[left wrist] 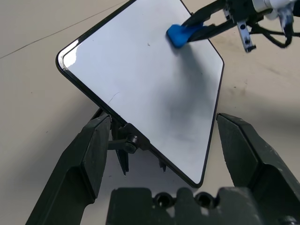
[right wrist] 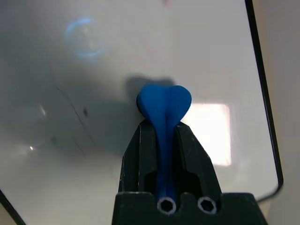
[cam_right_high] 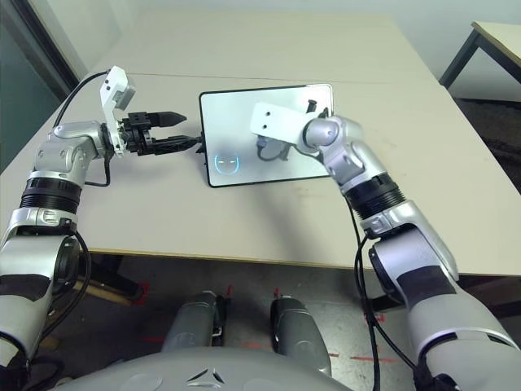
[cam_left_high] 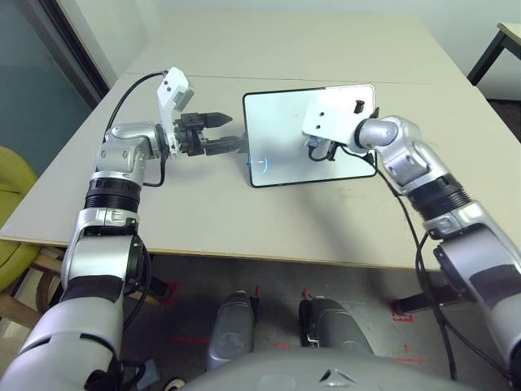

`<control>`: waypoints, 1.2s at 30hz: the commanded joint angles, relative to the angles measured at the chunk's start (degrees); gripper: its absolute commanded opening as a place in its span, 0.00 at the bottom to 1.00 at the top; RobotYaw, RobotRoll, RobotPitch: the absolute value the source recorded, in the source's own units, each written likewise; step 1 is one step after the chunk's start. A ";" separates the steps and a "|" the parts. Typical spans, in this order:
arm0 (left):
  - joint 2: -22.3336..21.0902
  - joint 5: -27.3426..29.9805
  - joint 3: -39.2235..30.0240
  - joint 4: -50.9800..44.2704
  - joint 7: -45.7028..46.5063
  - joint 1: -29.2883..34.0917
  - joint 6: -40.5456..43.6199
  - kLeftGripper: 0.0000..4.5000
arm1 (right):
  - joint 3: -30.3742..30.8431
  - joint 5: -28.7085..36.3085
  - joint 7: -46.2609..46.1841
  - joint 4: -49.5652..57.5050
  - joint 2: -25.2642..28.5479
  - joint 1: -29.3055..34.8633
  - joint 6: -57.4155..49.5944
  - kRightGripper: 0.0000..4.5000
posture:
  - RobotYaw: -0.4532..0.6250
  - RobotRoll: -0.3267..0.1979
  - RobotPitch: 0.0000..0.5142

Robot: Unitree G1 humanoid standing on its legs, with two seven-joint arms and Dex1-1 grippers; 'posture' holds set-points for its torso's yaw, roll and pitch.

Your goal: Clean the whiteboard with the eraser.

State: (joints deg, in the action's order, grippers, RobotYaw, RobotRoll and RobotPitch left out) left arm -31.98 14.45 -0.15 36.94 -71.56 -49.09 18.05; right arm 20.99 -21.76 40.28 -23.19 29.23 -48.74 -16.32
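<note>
Your right gripper [right wrist: 164, 140] is clenched on the blue eraser [right wrist: 163, 105], tip pressed against the whiteboard [left wrist: 140, 84]. Faint dark streaks lie beside the tip. Left gripper [left wrist: 168, 154] is spread wide at the board's stand-side edge.

A white board [cam_right_high: 244, 134] with a black frame stood tilted on the pale table [cam_right_high: 269, 228]. The right arm reached over its face, wrist near the upper right part. The left gripper [cam_right_high: 186, 129] hung just beside the board's left edge, its two black fingers spread apart.
</note>
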 commanded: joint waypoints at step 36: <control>-0.79 1.03 -0.97 -2.84 -0.79 0.91 2.11 1.00 | -30.79 23.74 -11.97 -3.74 4.52 11.42 -33.87 0.05 | 0.57 0.62 0.11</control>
State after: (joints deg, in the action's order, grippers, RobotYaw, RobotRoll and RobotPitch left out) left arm -32.62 14.99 -1.19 34.61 -72.12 -48.37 19.98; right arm -9.89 1.49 29.42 -25.10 34.18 -36.15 -50.96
